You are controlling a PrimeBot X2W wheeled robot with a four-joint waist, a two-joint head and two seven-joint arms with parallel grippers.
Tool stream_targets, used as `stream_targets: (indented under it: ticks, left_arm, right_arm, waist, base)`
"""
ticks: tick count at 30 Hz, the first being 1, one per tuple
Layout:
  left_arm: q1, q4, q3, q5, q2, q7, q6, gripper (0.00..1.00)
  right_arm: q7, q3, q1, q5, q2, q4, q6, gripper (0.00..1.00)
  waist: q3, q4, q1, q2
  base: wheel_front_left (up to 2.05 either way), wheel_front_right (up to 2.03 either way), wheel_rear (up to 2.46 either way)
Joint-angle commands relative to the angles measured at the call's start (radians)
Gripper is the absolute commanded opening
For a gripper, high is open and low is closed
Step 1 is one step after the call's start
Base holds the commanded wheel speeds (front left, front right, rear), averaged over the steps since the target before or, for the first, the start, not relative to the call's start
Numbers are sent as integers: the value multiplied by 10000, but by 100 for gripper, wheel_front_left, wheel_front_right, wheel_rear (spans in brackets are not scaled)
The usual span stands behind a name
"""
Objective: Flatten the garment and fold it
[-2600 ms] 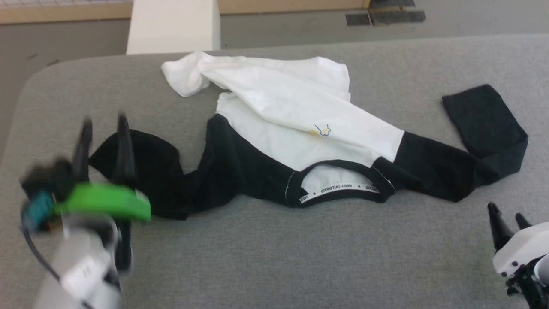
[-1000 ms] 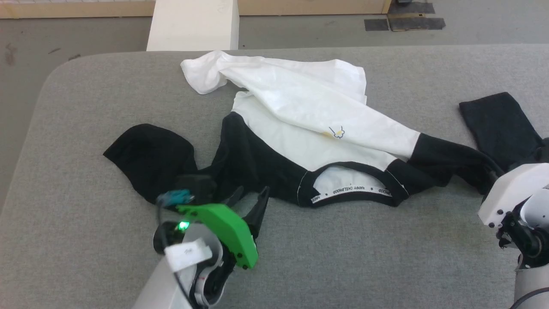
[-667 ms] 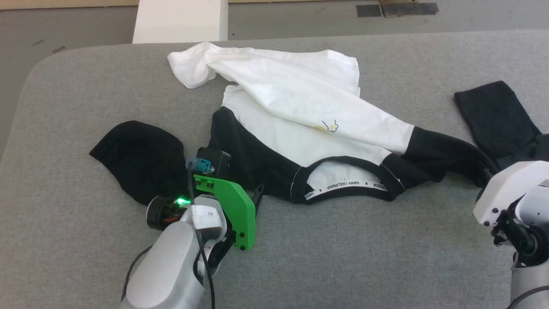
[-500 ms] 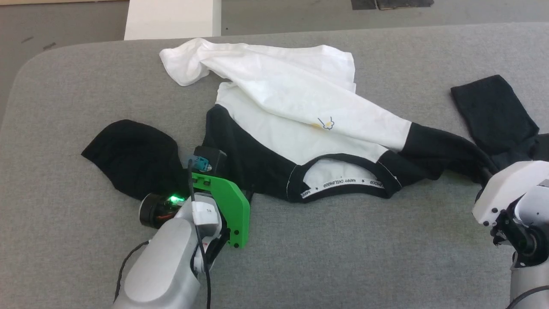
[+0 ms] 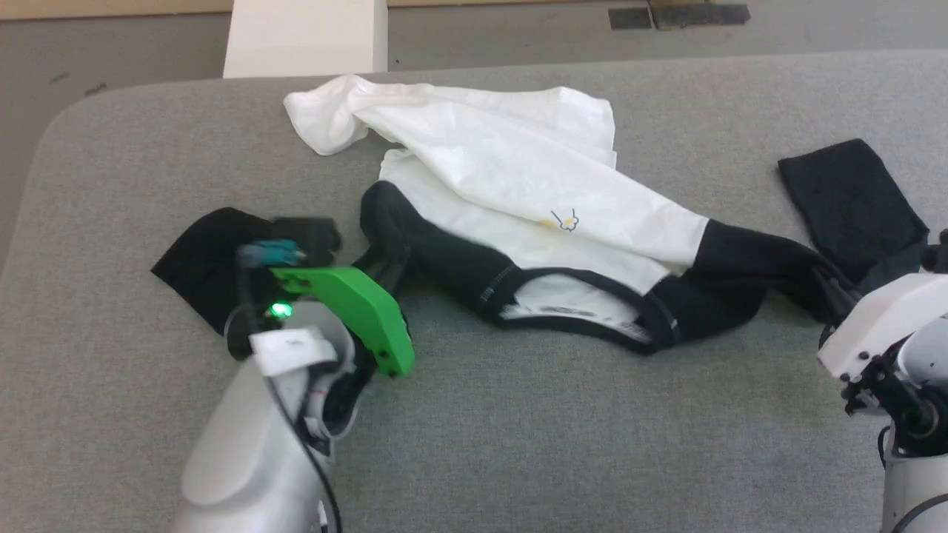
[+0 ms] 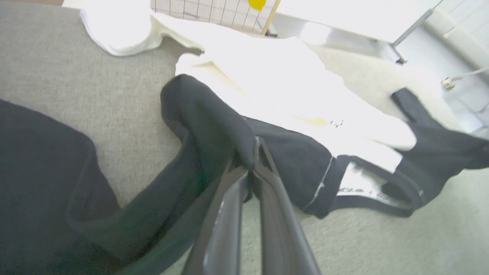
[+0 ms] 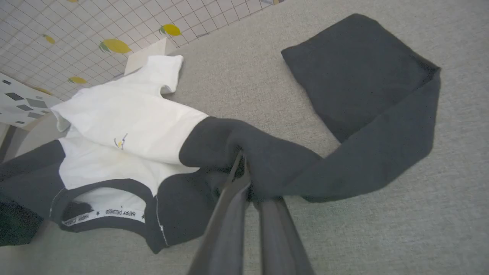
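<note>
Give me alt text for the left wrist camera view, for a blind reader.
The left gripper is shut on black sleeve cloth of a white T-shirt, beside its black neckband. The shirt lies crumpled on a grey padded table.

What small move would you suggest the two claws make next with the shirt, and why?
Probably raise both claws slightly and draw them apart: the left claw is shut on one black sleeve of the garment, the right claw on the opposite sleeve, and the white body lies bunched and folded over on the grey table.
</note>
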Motion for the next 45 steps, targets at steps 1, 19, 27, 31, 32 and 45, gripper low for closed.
stream_targets:
  ticks: [1,19,27,31,32,45]
  left_arm:
    - [-165,-285,285,-341,1,-162,-109,0]
    - [-3348,-2336,1701,-972,1209,532,-164,0]
    - [-4527,-1593,1732,-620,1655,778,-78,0]
    - [-5116,-969,1632,-339,1890,870,-73,0]
    - [-5242,-823,1590,-255,1953,896,-76,0]
    - [-7956,1043,1059,1304,2837,272,-135,0]
  right_arm:
    - [-54,13,-245,508,-5,-120,-13,0]
    - [1451,-1309,-5311,4147,-5,-183,-13,0]
    - [1575,-1762,-7139,3219,-5,1032,-13,0]
    - [1684,-1665,-7865,2373,-5,1617,-13,0]
    - [1699,-1631,-8019,2188,-5,1749,-13,0]
    - [-25,-851,-11278,467,-5,3977,-13,0]
  waist:
    - [-289,107,0,0]
    - [-2118,182,0,0]
    - [-2087,256,0,0]
    - [-1638,215,0,0]
    - [-1494,198,0,0]
    - [1446,-123,0,0]
  base:
    - [0,0,0]
    - [0,0,0]
    - [0,0,0]
    - [0,0,0]
    - [0,0,0]
    - [0,0,0]
